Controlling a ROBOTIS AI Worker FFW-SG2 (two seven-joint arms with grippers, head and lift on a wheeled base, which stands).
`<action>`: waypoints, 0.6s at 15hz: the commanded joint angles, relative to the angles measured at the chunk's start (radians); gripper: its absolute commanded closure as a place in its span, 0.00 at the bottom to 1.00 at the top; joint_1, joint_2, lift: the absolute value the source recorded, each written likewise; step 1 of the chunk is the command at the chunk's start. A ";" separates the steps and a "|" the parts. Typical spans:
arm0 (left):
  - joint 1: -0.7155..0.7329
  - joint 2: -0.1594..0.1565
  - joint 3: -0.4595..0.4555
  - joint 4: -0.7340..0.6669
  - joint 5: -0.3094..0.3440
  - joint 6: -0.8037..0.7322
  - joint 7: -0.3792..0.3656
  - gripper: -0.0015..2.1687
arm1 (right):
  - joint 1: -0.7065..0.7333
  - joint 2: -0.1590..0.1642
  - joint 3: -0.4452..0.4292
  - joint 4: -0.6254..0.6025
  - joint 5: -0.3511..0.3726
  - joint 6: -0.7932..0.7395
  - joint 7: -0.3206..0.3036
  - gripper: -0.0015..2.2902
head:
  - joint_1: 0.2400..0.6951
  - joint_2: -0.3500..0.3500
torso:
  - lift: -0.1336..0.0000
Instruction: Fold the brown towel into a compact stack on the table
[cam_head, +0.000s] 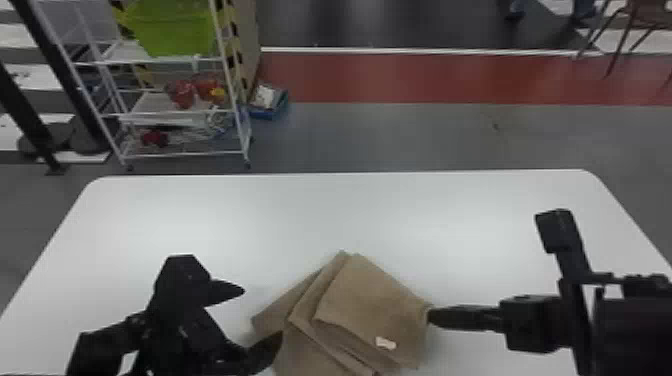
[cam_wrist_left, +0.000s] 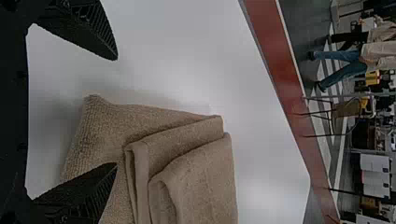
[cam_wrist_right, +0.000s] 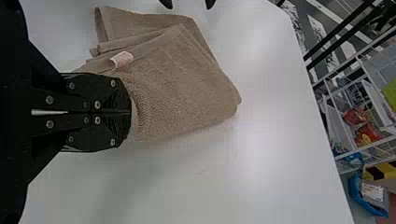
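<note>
One left pincer (cam_wrist_left: 116, 111), released; one right pincer (cam_wrist_right: 130, 112), clenched on edge of brown towel (cam_head: 370, 305). Possible fault: skewed layers, from one-sided pulling.

Head view high, forward-down; wrist views close

The towel (cam_head: 370, 300) on the white table (cam_head: 300, 215) is plain brown, its tag (cam_head: 385, 343) whitish. Above the table, the left gripper (cam_head: 262, 312) and right gripper (cam_head: 431, 316) have black jaws. Beyond the table, a white rack (cam_head: 170, 114) bears a bright green bin (cam_head: 175, 30); a red band (cam_head: 425, 77) crosses grey floor (cam_head: 400, 135).
</note>
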 joint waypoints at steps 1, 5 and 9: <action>-0.007 -0.003 -0.002 0.005 0.007 -0.002 0.000 0.03 | -0.125 0.017 0.039 0.106 0.007 0.030 -0.015 0.72 | 1.00 0.51 | 0.11; -0.004 -0.003 0.001 0.002 0.007 -0.002 -0.003 0.03 | -0.300 0.059 0.091 0.369 0.007 0.030 -0.133 0.72 | 1.00 0.53 | 0.11; -0.006 -0.003 0.003 0.005 0.009 -0.002 0.000 0.03 | -0.353 0.074 0.099 0.495 -0.024 0.030 -0.224 0.72 | 1.00 0.56 | 0.11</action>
